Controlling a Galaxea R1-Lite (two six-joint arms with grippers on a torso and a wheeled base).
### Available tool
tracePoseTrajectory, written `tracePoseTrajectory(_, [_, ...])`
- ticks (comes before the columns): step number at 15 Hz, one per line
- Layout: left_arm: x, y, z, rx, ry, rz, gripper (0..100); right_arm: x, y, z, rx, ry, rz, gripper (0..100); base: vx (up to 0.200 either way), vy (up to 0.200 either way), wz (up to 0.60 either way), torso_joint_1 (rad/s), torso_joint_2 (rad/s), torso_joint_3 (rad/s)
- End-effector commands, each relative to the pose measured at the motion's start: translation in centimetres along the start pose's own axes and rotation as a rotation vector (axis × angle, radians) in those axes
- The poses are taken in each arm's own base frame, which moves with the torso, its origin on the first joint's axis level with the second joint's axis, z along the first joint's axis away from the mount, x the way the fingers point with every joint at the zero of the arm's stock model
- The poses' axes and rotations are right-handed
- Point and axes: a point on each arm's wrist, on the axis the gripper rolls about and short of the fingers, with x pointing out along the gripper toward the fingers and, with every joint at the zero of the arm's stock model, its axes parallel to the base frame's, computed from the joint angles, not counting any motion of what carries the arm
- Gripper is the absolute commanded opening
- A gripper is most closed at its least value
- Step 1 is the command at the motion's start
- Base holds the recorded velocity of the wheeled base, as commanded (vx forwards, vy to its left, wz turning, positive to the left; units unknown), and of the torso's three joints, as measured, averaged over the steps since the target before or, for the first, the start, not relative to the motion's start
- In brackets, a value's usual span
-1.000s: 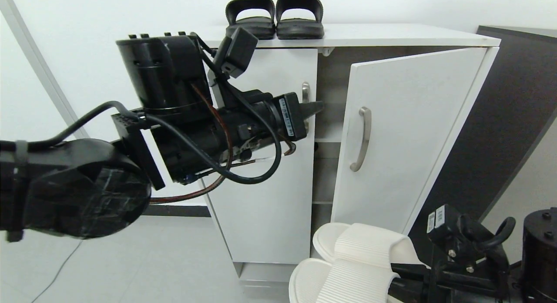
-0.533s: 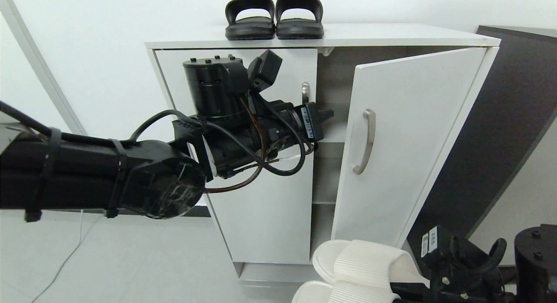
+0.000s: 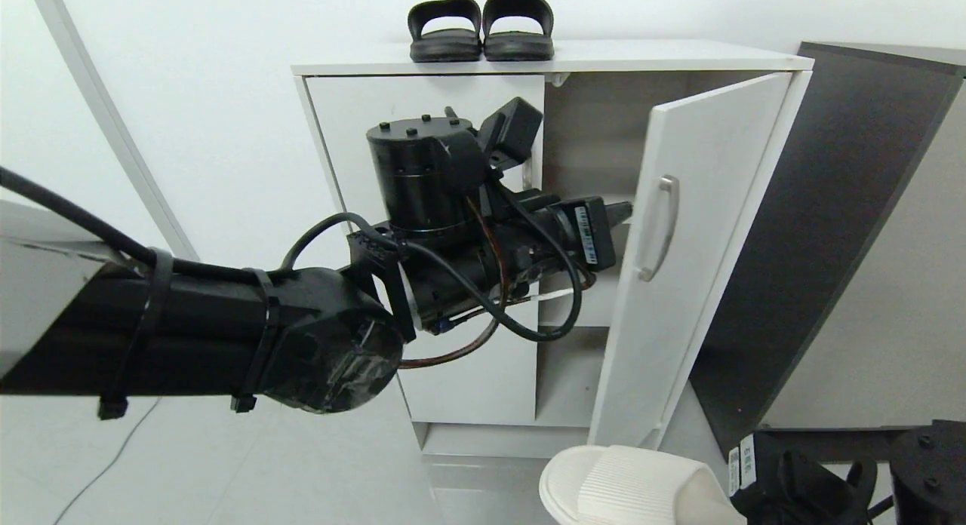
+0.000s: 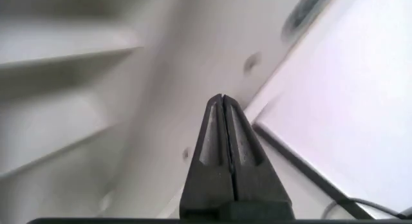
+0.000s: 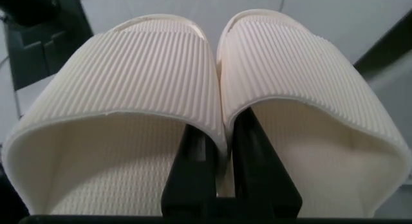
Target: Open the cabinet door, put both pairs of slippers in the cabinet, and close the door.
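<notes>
The white cabinet has its right door swung open and its left door closed. A pair of black slippers stands on top. My left gripper is shut and empty, its tip at the inner face of the open door near the handle. In the left wrist view the shut fingers point past the shelves inside. My right gripper is shut on the pair of white ribbed slippers, pinching their two inner walls together. It holds them low in front of the cabinet.
A dark panel leans against the wall right of the cabinet, close behind the open door. Shelves divide the open compartment. A thin cable lies on the floor to the left. Open floor lies in front of the cabinet.
The right door has swung wider open as my left gripper moved right along its inner side. The head view has shifted, and the white slippers now sit lower in it.
</notes>
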Motion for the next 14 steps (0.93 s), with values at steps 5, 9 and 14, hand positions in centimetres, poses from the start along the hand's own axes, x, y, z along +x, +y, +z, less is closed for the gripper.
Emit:
tracePoseTrajectory(5, [0.1,0.3,-1.0,0.005,-0.038,-0.006,0,0.0,0.4,-0.2,-0.026,0.006,0.023,0,0.000,0.000,0.00,0.000,0.00,0.000])
tracePoseTrajectory(9, [-3.2,0.6,0.0,0.018,-0.064,0.037,0,0.6,0.2,0.0,-0.017,0.013,0.008,0,0.000,0.000,0.00,0.000,0.00,0.000])
tracePoseTrajectory(14, [-15.9,-0.9,2.7,0.084,-0.081,0.345,0,3.2,-3.4,1.5,0.095,0.012,-0.217,0,0.000,0.000,0.00,0.000,0.00,0.000])
